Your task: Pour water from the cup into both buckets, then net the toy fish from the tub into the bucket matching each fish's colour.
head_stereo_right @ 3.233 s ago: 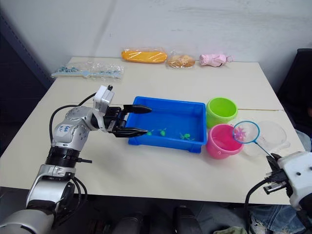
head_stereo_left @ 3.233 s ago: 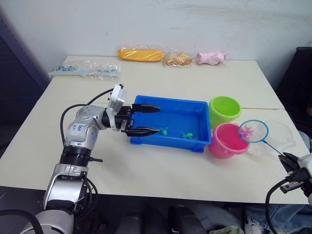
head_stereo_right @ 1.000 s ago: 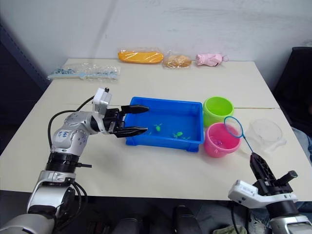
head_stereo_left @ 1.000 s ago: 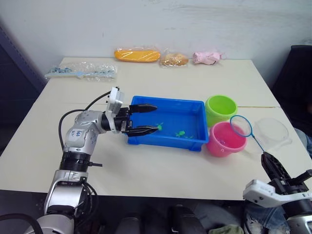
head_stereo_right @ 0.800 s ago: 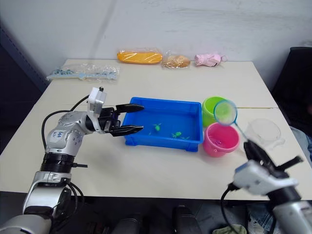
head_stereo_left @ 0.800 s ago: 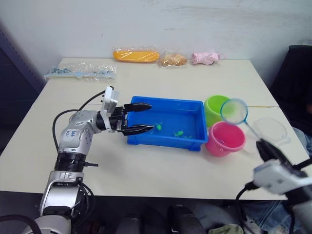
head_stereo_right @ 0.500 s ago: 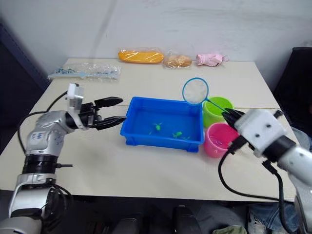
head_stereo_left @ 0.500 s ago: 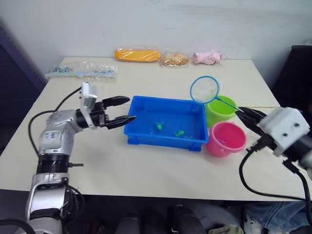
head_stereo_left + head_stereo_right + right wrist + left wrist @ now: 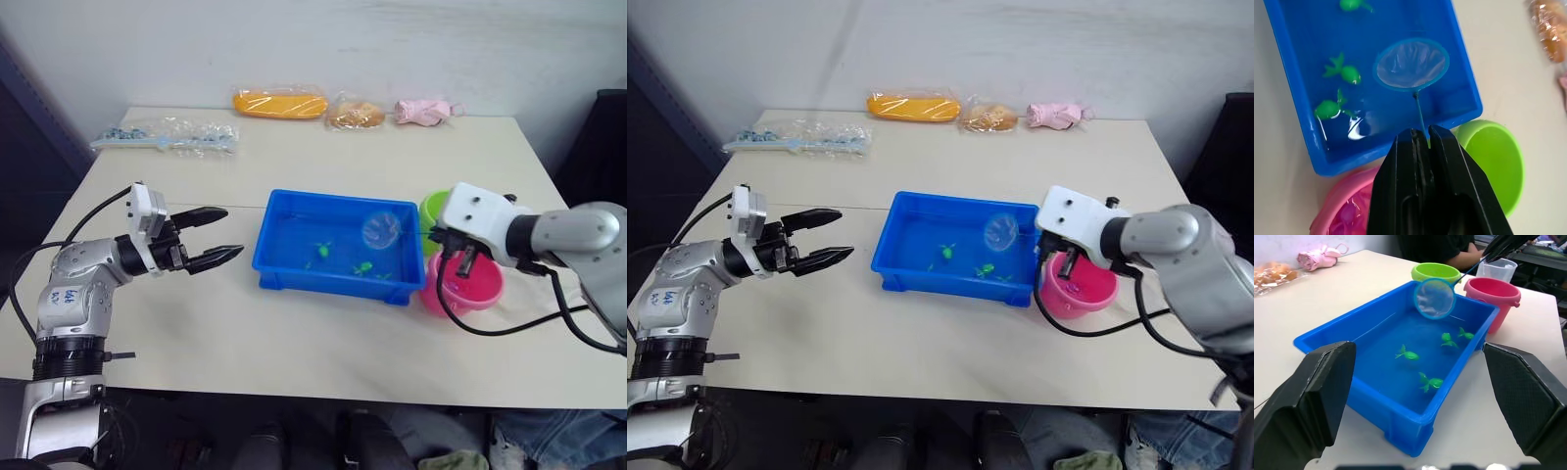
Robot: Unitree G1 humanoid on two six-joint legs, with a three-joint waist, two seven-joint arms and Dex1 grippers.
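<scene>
My right gripper is clamped on the net handle, hoop over the tub; my left gripper gapes wide, empty.

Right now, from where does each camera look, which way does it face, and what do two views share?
Left and right eye views: on the head, facing forward and down at the table; both arms show.
Left wrist view: along the open left end effector toward the blue tub.
Right wrist view: down past the right end effector, shut on the net.
Both wrist views share the green fish, the tub and the net.
</scene>
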